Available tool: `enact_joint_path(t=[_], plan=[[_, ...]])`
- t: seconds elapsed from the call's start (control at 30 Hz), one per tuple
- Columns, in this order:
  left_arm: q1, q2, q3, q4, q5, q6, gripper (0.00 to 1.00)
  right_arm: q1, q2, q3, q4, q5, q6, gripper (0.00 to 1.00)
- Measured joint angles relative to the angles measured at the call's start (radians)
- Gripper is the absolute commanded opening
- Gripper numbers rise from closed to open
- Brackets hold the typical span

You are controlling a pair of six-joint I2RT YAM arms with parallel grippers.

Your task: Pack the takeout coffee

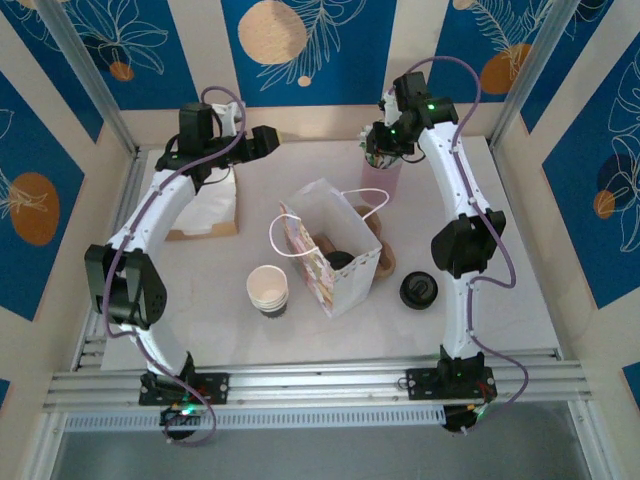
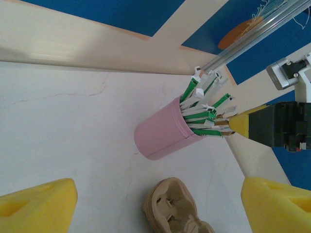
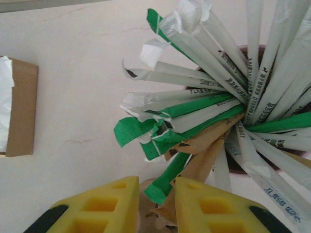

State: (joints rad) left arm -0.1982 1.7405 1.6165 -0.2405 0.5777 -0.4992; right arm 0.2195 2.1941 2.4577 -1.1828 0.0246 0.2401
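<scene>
From above, a white paper bag (image 1: 330,255) stands open at the middle of the table (image 1: 330,340). A dark round shape in its mouth appears to be the lid of the takeout coffee (image 1: 340,262), though the bag wall hides the cup itself. A stack of cream cups (image 1: 267,290) sits just left of the bag and a loose black lid (image 1: 418,290) lies to its right. A cardboard carrier (image 1: 386,255) rests against the bag's right side. The left gripper (image 1: 272,138) hangs over the far edge of the table beyond a napkin box (image 1: 205,210). The right gripper (image 1: 378,150) is down at a pink cup (image 1: 385,172) near the back wall.

The left wrist camera shows the left gripper (image 2: 159,187) with its yellow fingers (image 2: 41,206) spread wide and nothing between them. Ahead stands the pink cup (image 2: 163,133), bristling with wrapped straws (image 2: 204,114). A yellow fingertip of the right gripper (image 2: 238,124) meets the straws from the right, and the cardboard carrier (image 2: 172,208) lies in the foreground.

The right wrist camera looks down into the fan of wrapped straws (image 3: 204,102), some green, some white and some brown. The right gripper (image 3: 156,187) has its fingers (image 3: 107,204) drawn close, with a green-wrapped straw end and brown-wrapped ones in the narrow gap. Whether they are actually clamped cannot be told. The napkin box (image 3: 19,111) lies at the left edge.
</scene>
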Motion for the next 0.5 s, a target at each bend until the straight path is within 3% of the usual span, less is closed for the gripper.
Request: enact_joint_path(t=[0.5], plan=[[0.000, 0.004, -0.010, 0.025, 0.018, -0.019, 0.87, -0.005, 0.003, -0.018, -0.018, 0.049, -0.005, 0.30]])
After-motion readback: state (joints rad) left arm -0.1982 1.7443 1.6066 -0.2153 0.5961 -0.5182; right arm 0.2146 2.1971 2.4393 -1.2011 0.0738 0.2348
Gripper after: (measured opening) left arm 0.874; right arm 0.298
